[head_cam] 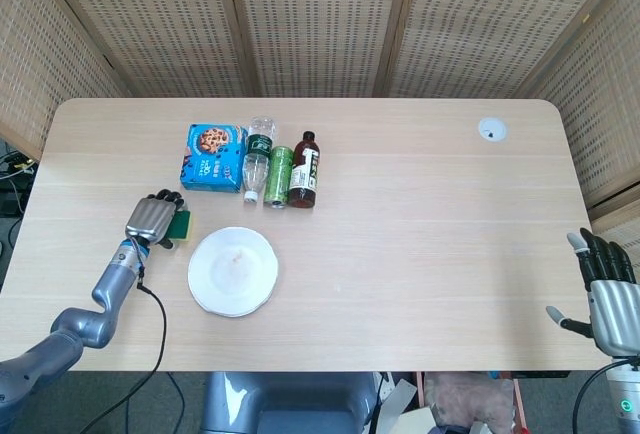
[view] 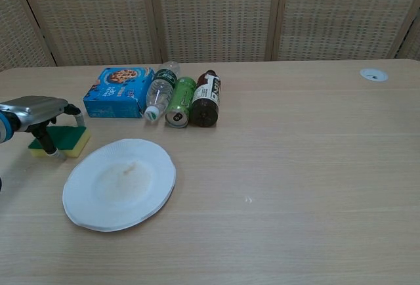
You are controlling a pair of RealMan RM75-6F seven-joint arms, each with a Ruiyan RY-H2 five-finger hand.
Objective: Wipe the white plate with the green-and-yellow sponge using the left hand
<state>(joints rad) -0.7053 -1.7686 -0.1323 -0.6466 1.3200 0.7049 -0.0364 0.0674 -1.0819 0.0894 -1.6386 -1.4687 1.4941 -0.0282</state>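
Note:
The green-and-yellow sponge (head_cam: 181,225) (view: 71,139) lies flat on the table, just left of the white plate (head_cam: 233,270) (view: 119,183). The plate has a faint brown smear at its middle. My left hand (head_cam: 152,218) (view: 36,109) hovers over the sponge's left part, fingers reaching over its far side and the thumb hanging down at its near edge; the sponge still rests on the table. At the table's lower right edge, my right hand (head_cam: 605,289) is held up with fingers spread and nothing in it.
Behind the plate lie a blue cookie box (head_cam: 213,156) (view: 118,92), a clear water bottle (head_cam: 258,157) (view: 159,92), a green can (head_cam: 281,176) (view: 179,102) and a dark bottle (head_cam: 304,169) (view: 206,98). A cable grommet (head_cam: 491,130) (view: 373,74) sits far right.

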